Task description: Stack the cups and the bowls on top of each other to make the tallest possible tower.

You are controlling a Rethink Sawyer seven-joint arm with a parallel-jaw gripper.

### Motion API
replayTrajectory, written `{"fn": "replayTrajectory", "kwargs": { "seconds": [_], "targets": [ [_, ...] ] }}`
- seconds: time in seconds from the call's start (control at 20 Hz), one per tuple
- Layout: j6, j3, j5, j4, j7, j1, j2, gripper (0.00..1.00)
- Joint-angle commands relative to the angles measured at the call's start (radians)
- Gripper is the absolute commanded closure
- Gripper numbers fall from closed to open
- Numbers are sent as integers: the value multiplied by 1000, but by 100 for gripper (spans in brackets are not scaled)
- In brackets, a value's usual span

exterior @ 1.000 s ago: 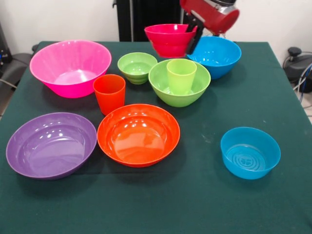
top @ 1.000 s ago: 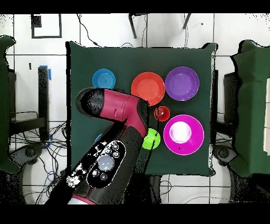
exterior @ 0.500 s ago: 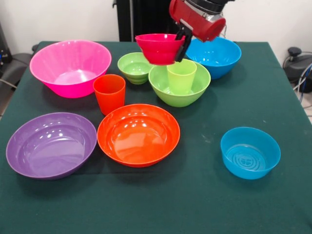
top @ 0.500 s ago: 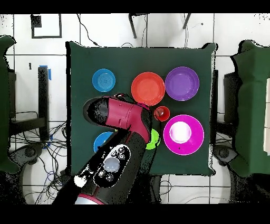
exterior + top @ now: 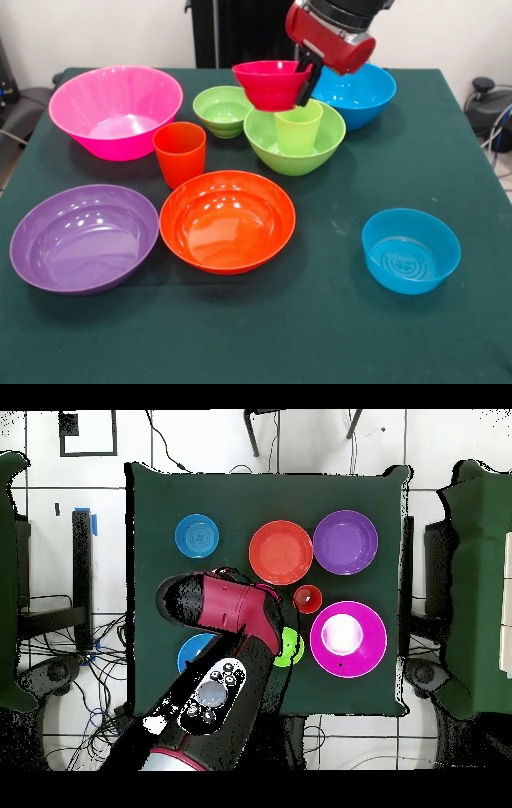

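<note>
My gripper [image 5: 307, 78] is shut on the right rim of the small red bowl [image 5: 270, 85]. It holds the bowl just above and slightly left of the lime cup [image 5: 298, 128]. The cup stands upright in the medium green bowl [image 5: 272, 148]. I cannot tell if the red bowl touches the cup. The orange cup [image 5: 179, 152] stands left of them and shows in the overhead view [image 5: 307, 598]. The arm [image 5: 225, 606] hides the red bowl, the lime cup and the medium green bowl in the overhead view.
Around them lie a small green bowl [image 5: 224, 110], a large blue bowl [image 5: 360, 94], a pink bowl [image 5: 116, 108], an orange bowl [image 5: 227, 221], a purple bowl [image 5: 84, 237] and a small blue bowl [image 5: 410, 250].
The gripper has carried the red bowl down from beside the large blue bowl, swung left, then shifted slightly right until it hangs over the lime cup.
</note>
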Motion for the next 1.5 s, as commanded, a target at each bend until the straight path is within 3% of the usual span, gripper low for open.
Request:
{"fn": "replayTrajectory", "kwargs": {
  "seconds": [0.05, 0.4, 1.2, 1.5],
  "targets": [
    [11, 145, -49, 44, 26, -3, 11, 100],
    [-26, 194, -22, 105, 23, -41, -13, 100],
    [-29, 147, 0, 115, 142, 36, 21, 100],
    [-62, 181, 19, 115, 134, 19, 24, 100]
  ]
}}
